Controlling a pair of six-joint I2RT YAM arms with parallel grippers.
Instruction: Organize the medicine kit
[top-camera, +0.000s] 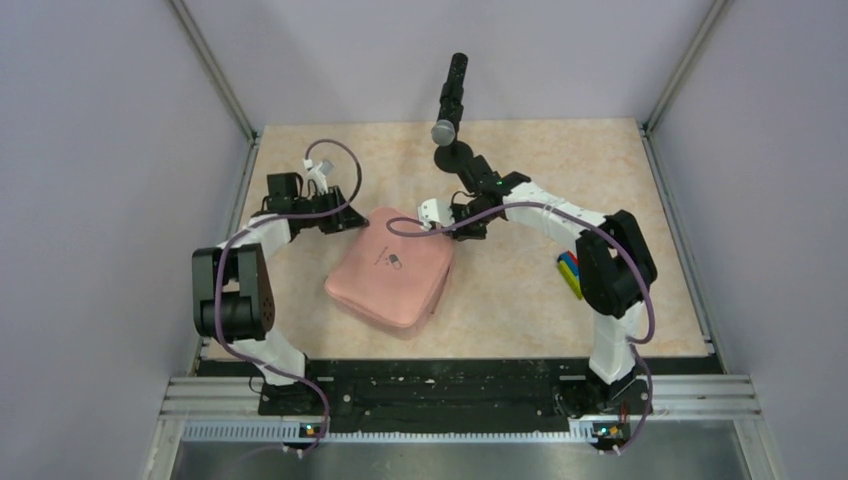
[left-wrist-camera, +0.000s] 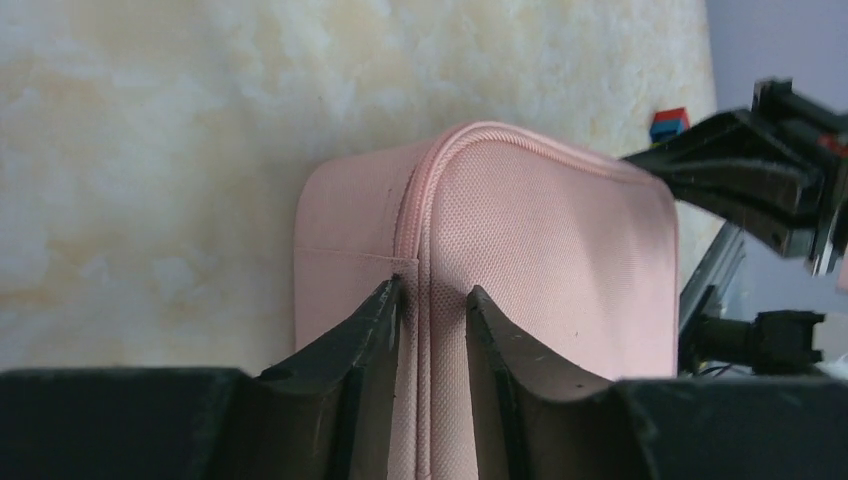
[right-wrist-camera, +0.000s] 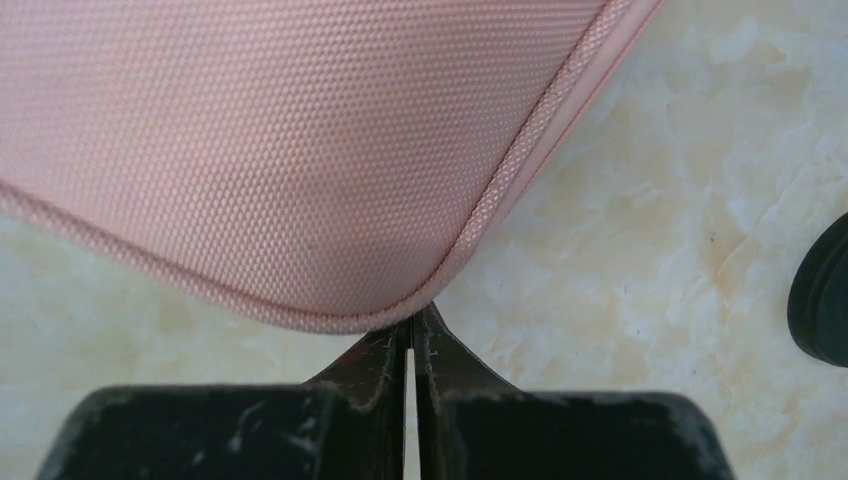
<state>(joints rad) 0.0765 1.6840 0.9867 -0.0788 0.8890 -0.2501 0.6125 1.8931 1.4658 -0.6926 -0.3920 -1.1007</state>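
Note:
The pink medicine kit lies zipped shut in the middle of the table, with its small dark logo facing up. My left gripper is at its far left corner. In the left wrist view the jaws are closing on the kit's zip seam, with the fabric ridge between them. My right gripper is at the far right corner. In the right wrist view its jaws are shut, and the tips touch the rim of the kit's corner. I cannot see anything pinched between them.
A multicoloured toy-brick block lies at the right, partly behind my right arm, and shows in the left wrist view. A black stand with a round base is at the back centre; its edge shows in the right wrist view. Walls enclose three sides.

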